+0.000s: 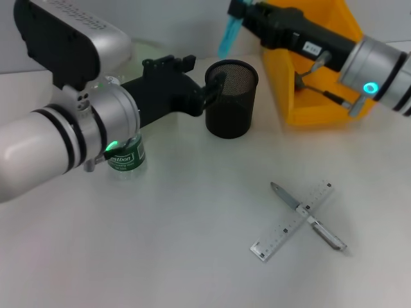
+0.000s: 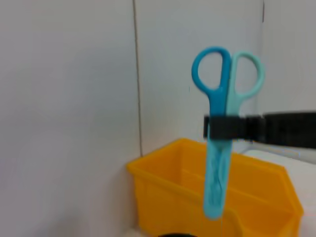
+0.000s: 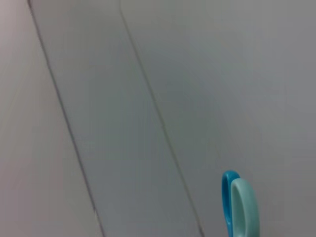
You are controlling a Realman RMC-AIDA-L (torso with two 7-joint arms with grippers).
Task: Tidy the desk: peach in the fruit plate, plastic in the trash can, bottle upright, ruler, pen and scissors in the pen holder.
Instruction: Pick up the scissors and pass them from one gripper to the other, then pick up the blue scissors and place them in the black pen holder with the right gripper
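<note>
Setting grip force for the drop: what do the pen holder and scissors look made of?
Pen holder: looks like black metal mesh, matte, see-through weave. Scissors: handles and blade cover look like smooth plastic, blue and pale teal; blades hidden.

The pen holder (image 1: 232, 98) is my landmark, standing on the tabletop (image 1: 192, 244) toward the back; my left tool (image 1: 215, 86) is in the air well above its rim, not touching it; the trash can (image 1: 314, 70) stands just to its right and a little behind; my right tool (image 1: 241, 13) hangs above and behind the holder, gripping the scissors (image 1: 229, 35), which hang blade down over the holder's back rim; the bottle (image 1: 126, 158) stands upright to the holder's left and nearer me, under my left arm; the ruler (image 1: 294, 220) and the pen (image 1: 308, 216) lie crossed, the pen on top, well in front of the holder and to its right.
</note>
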